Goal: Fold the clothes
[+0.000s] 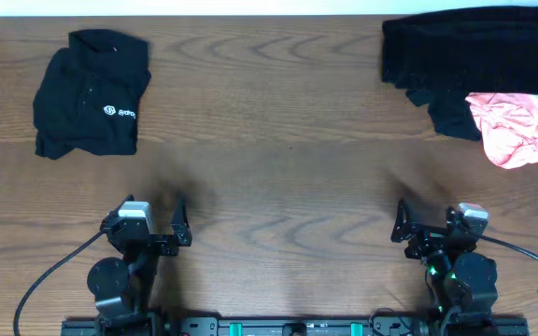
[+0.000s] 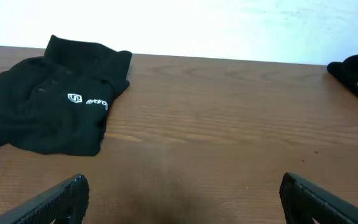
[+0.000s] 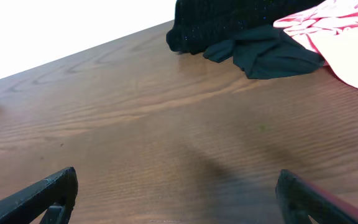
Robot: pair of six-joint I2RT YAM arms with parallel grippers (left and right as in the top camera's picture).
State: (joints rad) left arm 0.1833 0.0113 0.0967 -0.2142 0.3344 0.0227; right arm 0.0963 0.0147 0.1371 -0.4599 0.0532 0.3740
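Note:
A folded black shirt with a white logo (image 1: 92, 93) lies at the far left of the table; it also shows in the left wrist view (image 2: 51, 96). A pile of black clothes (image 1: 470, 51) and a crumpled pink garment (image 1: 521, 126) lie at the far right; both show in the right wrist view, black (image 3: 241, 31) and pink (image 3: 340, 37). My left gripper (image 1: 180, 224) is open and empty near the front edge (image 2: 182, 196). My right gripper (image 1: 402, 224) is open and empty near the front edge (image 3: 176, 193).
The brown wooden table (image 1: 269, 168) spans the view. The arm bases and cables (image 1: 278, 327) sit along the front edge. A white wall (image 2: 197, 25) lies behind the table's far edge.

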